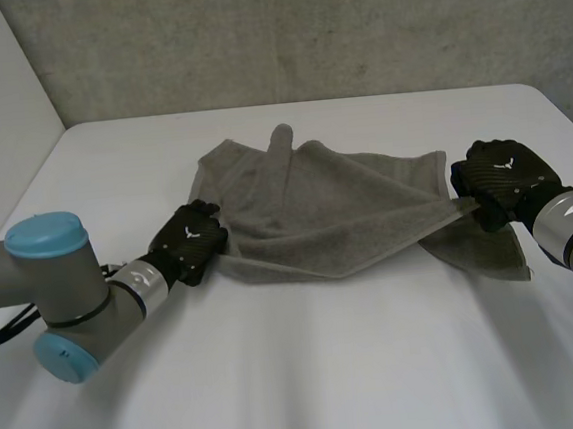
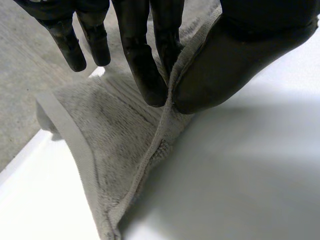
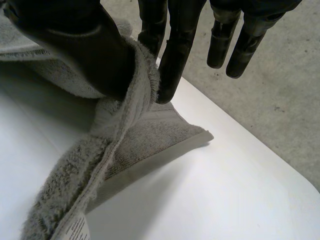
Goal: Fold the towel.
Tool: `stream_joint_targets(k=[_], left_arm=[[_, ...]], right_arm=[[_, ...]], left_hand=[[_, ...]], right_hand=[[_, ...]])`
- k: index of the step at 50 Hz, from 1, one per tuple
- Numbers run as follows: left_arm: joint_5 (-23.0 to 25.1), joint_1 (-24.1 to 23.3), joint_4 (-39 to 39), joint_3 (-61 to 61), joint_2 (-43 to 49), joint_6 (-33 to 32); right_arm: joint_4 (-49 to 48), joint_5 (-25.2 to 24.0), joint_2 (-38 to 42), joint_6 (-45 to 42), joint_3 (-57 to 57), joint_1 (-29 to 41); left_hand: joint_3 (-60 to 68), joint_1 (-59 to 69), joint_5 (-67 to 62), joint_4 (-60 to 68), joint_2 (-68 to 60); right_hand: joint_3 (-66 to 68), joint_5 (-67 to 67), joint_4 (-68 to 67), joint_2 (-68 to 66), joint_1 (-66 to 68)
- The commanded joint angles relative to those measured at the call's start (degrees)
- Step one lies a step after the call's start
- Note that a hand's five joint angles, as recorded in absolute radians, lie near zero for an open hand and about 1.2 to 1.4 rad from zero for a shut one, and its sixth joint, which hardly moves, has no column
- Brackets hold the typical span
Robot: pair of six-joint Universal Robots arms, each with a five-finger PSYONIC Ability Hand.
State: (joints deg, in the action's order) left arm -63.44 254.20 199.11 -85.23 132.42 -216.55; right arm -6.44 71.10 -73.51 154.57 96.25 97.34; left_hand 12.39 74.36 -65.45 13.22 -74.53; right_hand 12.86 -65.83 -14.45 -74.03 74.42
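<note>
A grey towel (image 1: 316, 207) lies rumpled across the middle of the white table (image 1: 300, 374). My left hand (image 1: 189, 245) is at its near left corner. In the left wrist view the thumb (image 2: 220, 75) and a finger (image 2: 145, 75) pinch the towel's hem (image 2: 160, 135) between them. My right hand (image 1: 500, 186) holds the towel's right edge lifted off the table, with a flap hanging below it. In the right wrist view its thumb (image 3: 95, 55) presses the towel's edge (image 3: 140, 90) against a finger (image 3: 172, 65).
A grey wall (image 1: 301, 33) rises behind the table's far edge. A white label (image 3: 75, 230) is sewn on the towel's hem below the right hand. Bare tabletop stretches in front of the towel.
</note>
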Motion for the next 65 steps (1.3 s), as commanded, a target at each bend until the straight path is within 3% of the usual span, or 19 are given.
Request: stream_joint_targets(k=[1,14,22,27,36,41,43,49,51,52,54,55,56,57,59,60,62,65], left_arm=[[0.25,0.5,-0.21,-0.47,-4.79,3.5],[-0.19,4.55,-0.65,-6.09,-13.24,5.88],[0.07,7.71,-3.03,-12.42,-23.79,6.14],[0.34,9.46,-8.02,-15.49,-31.86,8.51],[0.25,10.79,-12.52,-16.55,-34.43,11.33],[-0.02,10.96,-12.34,-15.23,-32.84,10.89],[-0.28,10.35,-12.26,-11.65,-29.17,10.89],[-1.33,9.64,-12.25,-2.31,-22.03,10.98],[-3.43,7.46,-12.17,7.13,-17.05,10.98],[-3.44,7.45,-12.17,7.18,-17.02,10.98],[-6.07,4.82,-10.68,18.11,-12.39,10.71],[-6.08,4.81,-10.67,18.16,-12.36,10.71],[-7.21,4.03,-8.5,23.73,-11.06,10.71],[-7.22,4.02,-8.48,23.79,-11.05,10.71],[-8.71,3.58,-0.87,32.36,-10.87,10.97],[-8.72,3.58,-0.83,32.4,-10.87,10.98],[-9.42,3.14,6.61,37.22,-12.7,11.15],[-9.33,2.79,8.58,38.91,-14.47,11.33]], right_arm=[[0.29,0.0,-0.14,0.12,0.34,0.04],[9.34,-0.79,-3.92,-2.43,-0.01,-1.01],[14.97,-1.32,-9.54,-9.64,2.36,-4.0],[18.04,-4.47,-13.49,-10.61,4.03,-4.35],[20.15,-7.91,-15.17,-11.49,3.15,-4.18],[20.33,-8.0,-10.77,-17.02,0.6,-4.0],[20.33,-6.69,-5.18,-22.45,-3.68,-3.21],[20.15,-2.11,3.38,-24.84,-15.13,-0.4],[19.63,2.35,9.68,-25.46,-26.49,2.66],[19.63,2.37,9.71,-25.46,-26.55,2.68],[17.88,5.35,14.95,-26.25,-41.41,5.04],[17.87,5.36,14.98,-26.25,-41.5,5.05],[15.87,6.49,17.24,-26.77,-50.02,5.83],[15.85,6.5,17.26,-26.78,-50.11,5.84],[8.6,7.03,19.54,-25.56,-65.16,6.28],[8.55,7.03,19.55,-25.55,-65.23,6.28],[1.03,7.91,18.94,-22.93,-72.5,7.42],[-0.94,7.56,17.7,-21.07,-72.52,7.95]], left_hand=[[-2.39,5.64,-4.55,-3.22,-5.47],[-2.39,5.64,-4.55,-3.22,-5.47],[-2.39,5.64,-4.55,-3.22,-5.47],[-2.39,5.64,-4.55,-3.22,-5.47],[-2.39,5.64,-4.55,-3.22,-5.47],[-2.39,5.64,-4.55,-3.22,-5.47],[-2.39,5.64,-4.55,-3.22,-5.47],[-2.39,5.64,-4.55,-3.22,-5.47],[-2.39,5.64,-4.55,-3.22,-5.47],[-2.39,5.64,-4.55,-3.22,-5.47],[-2.39,5.64,-4.55,-3.22,-5.47],[-2.39,5.64,-4.55,-3.22,-5.47],[-2.39,5.64,-4.55,-3.22,-5.47],[-2.39,5.64,-4.55,-3.22,-5.47],[-2.39,5.64,-4.55,-3.22,-5.47],[-2.39,5.64,-4.55,-3.22,-5.47],[-2.39,5.64,-4.55,-3.22,-5.47],[-2.39,5.64,-4.55,-3.22,-5.47]], right_hand=[[-2.86,-4.17,4.45,-5.97,5.58],[-2.86,-4.17,4.45,-5.97,5.58],[-2.86,-4.17,4.45,-5.97,5.58],[-2.86,-4.17,4.45,-5.97,5.58],[-2.86,-4.17,4.45,-5.97,5.58],[-2.86,-4.17,4.45,-5.97,5.58],[-2.86,-4.17,4.45,-5.97,5.58],[-2.86,-4.17,4.45,-5.97,5.58],[-2.86,-4.17,4.45,-5.97,5.58],[-2.86,-4.17,4.45,-5.97,5.58],[-2.86,-4.17,4.45,-5.97,5.58],[-2.86,-4.17,4.45,-5.97,5.58],[-2.86,-4.17,4.45,-5.97,5.58],[-2.86,-4.17,4.45,-5.97,5.58],[-2.86,-4.17,4.45,-5.97,5.58],[-2.86,-4.17,4.45,-5.97,5.58],[-2.86,-4.17,4.45,-5.97,5.58],[-2.86,-4.17,4.45,-5.97,5.58]])
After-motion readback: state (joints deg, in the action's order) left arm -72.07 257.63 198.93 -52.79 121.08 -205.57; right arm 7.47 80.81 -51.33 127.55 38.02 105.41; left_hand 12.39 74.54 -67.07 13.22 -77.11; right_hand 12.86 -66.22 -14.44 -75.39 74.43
